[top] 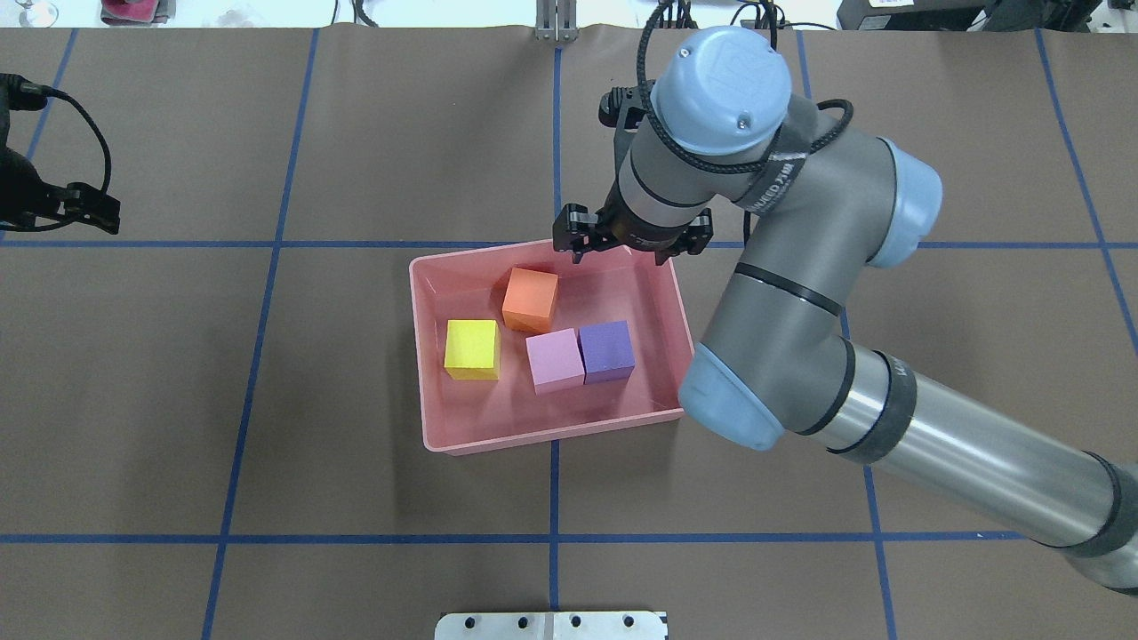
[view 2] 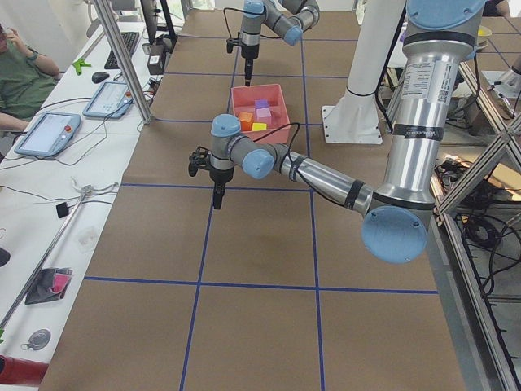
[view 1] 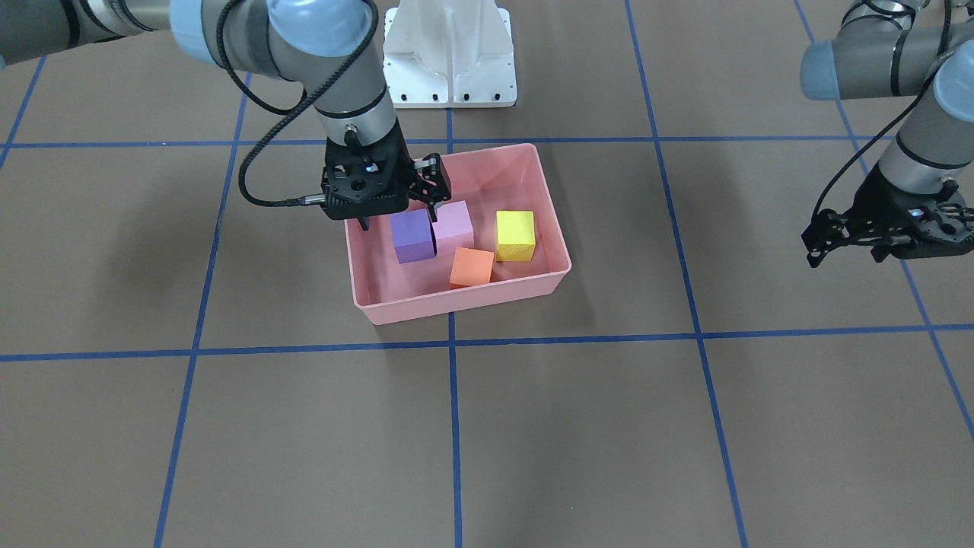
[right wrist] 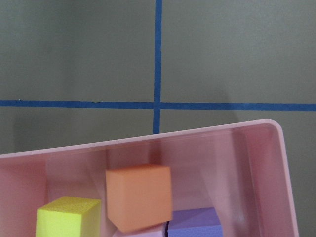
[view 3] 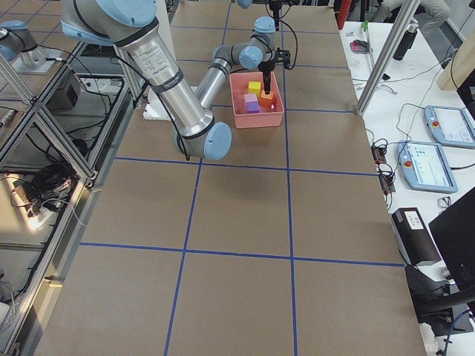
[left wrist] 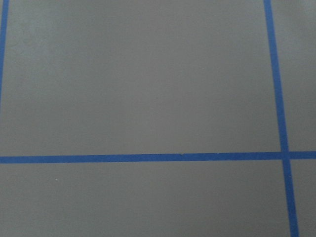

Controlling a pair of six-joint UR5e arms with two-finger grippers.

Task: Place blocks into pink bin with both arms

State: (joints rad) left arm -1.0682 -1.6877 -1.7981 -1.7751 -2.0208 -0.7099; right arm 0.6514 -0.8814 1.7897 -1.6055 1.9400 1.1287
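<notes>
The pink bin [view 1: 456,306] [top: 551,436] lies mid-table and holds all the blocks. Inside it are a yellow block [view 1: 515,235] [top: 471,348], an orange block [view 1: 471,267] [top: 531,300], a light pink block [view 1: 453,222] [top: 555,359] and a purple block [view 1: 412,236] [top: 606,351]; the pink and purple ones touch. My right gripper [view 1: 399,207] [top: 622,252] hovers open above the bin on the purple block's side, holding nothing. Its wrist view shows the orange block [right wrist: 139,196] and the bin's rim [right wrist: 148,140]. My left gripper [view 1: 890,247] [top: 80,209] hangs open and empty over bare table, far from the bin.
Blue tape lines grid the brown table. The white base pedestal [view 1: 449,53] [top: 551,625] stands on the robot's side of the bin. Side benches carry tablets [view 2: 49,134] [view 3: 445,122] and cables, with a seated person [view 2: 20,73] beside one.
</notes>
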